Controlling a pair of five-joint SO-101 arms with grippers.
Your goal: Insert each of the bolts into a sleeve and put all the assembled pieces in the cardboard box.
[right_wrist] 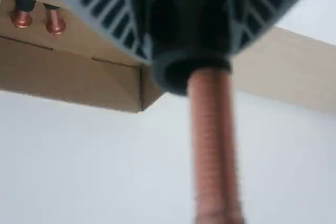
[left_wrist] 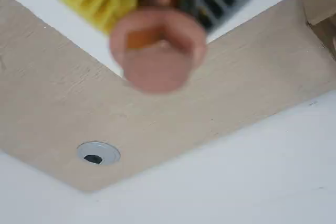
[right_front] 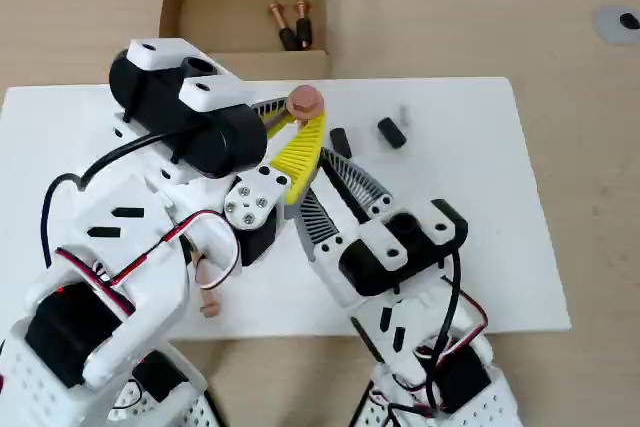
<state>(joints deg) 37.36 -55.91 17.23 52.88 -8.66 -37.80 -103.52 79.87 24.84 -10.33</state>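
My left end effector (right_front: 296, 115) is clamped on a copper bolt (right_front: 305, 100), held over the white sheet (right_front: 470, 247) near the cardboard box (right_front: 215, 17). My right end effector (right_wrist: 190, 22) grips a black sleeve (right_wrist: 191, 51) with a threaded copper shaft (right_wrist: 212, 145) sticking out of it. Two assembled pieces (right_front: 292, 25) lie in the box. Two loose sleeves rest on the sheet.

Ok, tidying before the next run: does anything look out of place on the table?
One bolt lies near the white mat's front edge, half under the left arm, away from the loose sleeves. Otherwise nothing stands out.
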